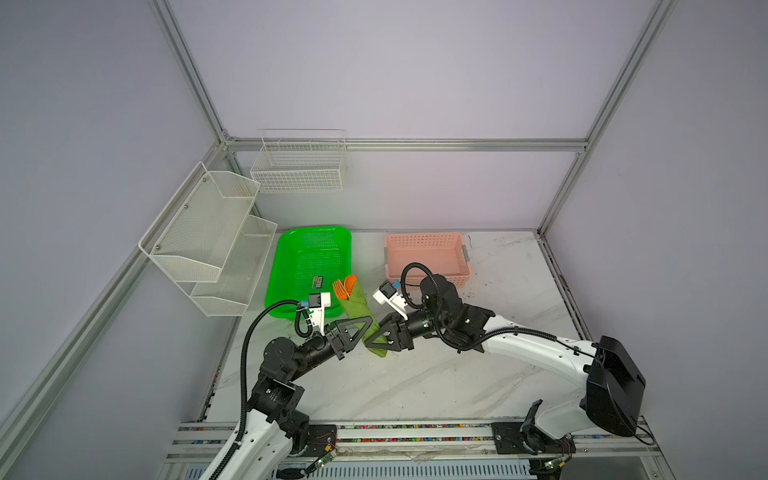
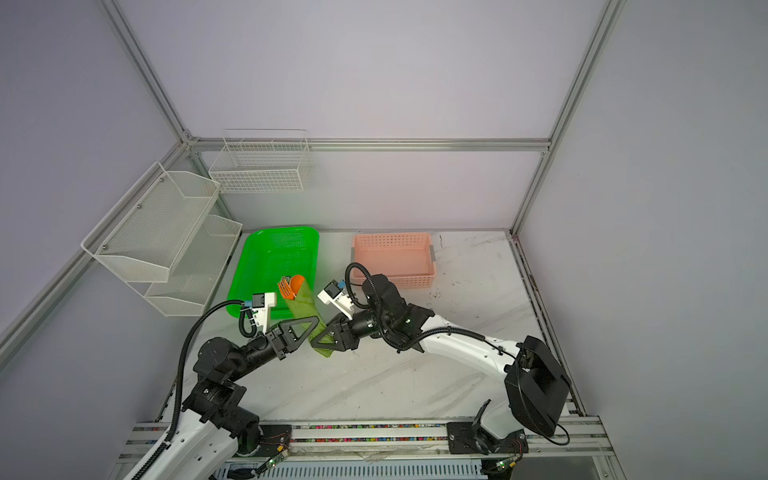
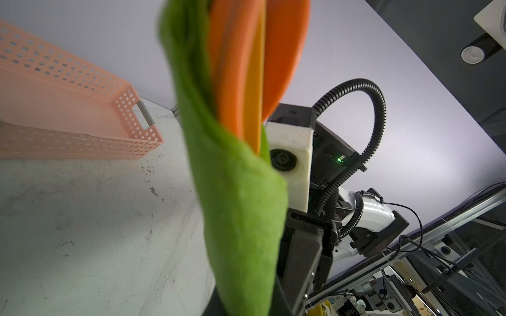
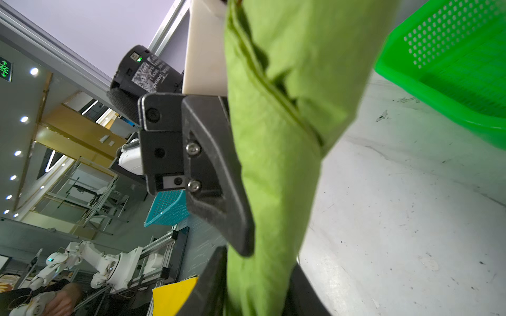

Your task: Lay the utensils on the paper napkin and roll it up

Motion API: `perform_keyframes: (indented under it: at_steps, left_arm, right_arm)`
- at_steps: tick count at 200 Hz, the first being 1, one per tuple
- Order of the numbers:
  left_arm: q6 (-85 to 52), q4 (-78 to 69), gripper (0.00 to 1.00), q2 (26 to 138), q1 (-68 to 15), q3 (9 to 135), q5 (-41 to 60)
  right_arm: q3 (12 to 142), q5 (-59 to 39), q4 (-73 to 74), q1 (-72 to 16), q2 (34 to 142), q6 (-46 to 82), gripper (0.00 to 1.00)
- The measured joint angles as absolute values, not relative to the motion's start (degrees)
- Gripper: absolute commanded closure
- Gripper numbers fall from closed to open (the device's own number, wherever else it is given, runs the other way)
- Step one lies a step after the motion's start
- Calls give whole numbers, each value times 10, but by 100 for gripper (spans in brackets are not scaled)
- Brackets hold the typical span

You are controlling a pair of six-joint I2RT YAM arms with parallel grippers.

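The olive-green paper napkin [image 1: 358,306] [image 2: 306,300] is rolled into a tube and held tilted above the table. The orange utensils [image 1: 345,286] [image 2: 291,286] stick out of its far end; the left wrist view shows them [image 3: 238,68] inside the wrap [image 3: 238,205]. My left gripper [image 1: 365,326] [image 3: 246,306] is shut on the middle of the roll from the left. My right gripper [image 1: 369,343] [image 4: 257,295] reaches in from the right, its jaws apart on either side of the roll's lower end [image 4: 273,164]. The handles are hidden inside the paper.
A bright green perforated tray [image 1: 309,257] lies just behind the roll. A pink basket [image 1: 426,257] stands at the back right of the marble table [image 1: 415,382]. White wire racks [image 1: 208,241] [image 1: 299,166] hang on the left and back walls.
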State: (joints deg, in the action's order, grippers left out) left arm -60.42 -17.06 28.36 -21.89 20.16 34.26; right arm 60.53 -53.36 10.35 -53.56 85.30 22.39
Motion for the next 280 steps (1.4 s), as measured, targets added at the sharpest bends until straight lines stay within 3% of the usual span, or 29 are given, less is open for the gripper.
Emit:
perform_keyframes:
  at_steps: [19, 36, 44, 63, 111, 120, 129, 137, 153, 168, 186, 194, 246, 262, 280]
  left_arm:
    - [-604, -171, 93, 288, -219, 202, 343]
    - [-604, -170, 93, 293, -219, 202, 343]
    - [-604, -170, 93, 295, -219, 202, 343]
    - [-602, -170, 93, 297, -219, 202, 343]
    - [-592, -164, 93, 296, -219, 203, 342]
    - [-590, -163, 93, 296, -219, 203, 342]
    - [-589, -161, 93, 296, -219, 203, 342]
    - [-589, -161, 93, 297, -219, 203, 341]
    - [-589, -162, 94, 300, -219, 203, 336]
    - [-589, -163, 94, 303, -219, 203, 334]
    - [-589, -164, 94, 308, -219, 203, 332]
    - [-590, -166, 94, 309, -219, 203, 333]
    - [-588, -167, 94, 309, -219, 204, 332]
    - [-585, -164, 95, 309, -219, 206, 332]
    - [-572, -145, 95, 312, -217, 223, 327]
  right_arm:
    - [604, -540, 105, -536, 860, 223, 56]
    - [596, -540, 106, -536, 861, 223, 63]
    - [593, -541, 107, -536, 861, 224, 79]
    - [590, -541, 107, -537, 861, 226, 100]
    - [589, -542, 111, -537, 861, 225, 100]
    - [587, -542, 112, -537, 861, 225, 75]
    - [586, -542, 112, -537, 861, 225, 63]
    - [585, -542, 111, -537, 861, 223, 56]
    - [576, -542, 110, -537, 856, 222, 54]
    - [563, -542, 109, -537, 849, 222, 59]
    - [557, -542, 107, -537, 846, 222, 90]
    - [556, -537, 107, -537, 845, 222, 100]
    - [554, -536, 110, -537, 845, 229, 100]
    - [554, -536, 109, -537, 844, 231, 57]
    - [552, -532, 109, -537, 837, 230, 42]
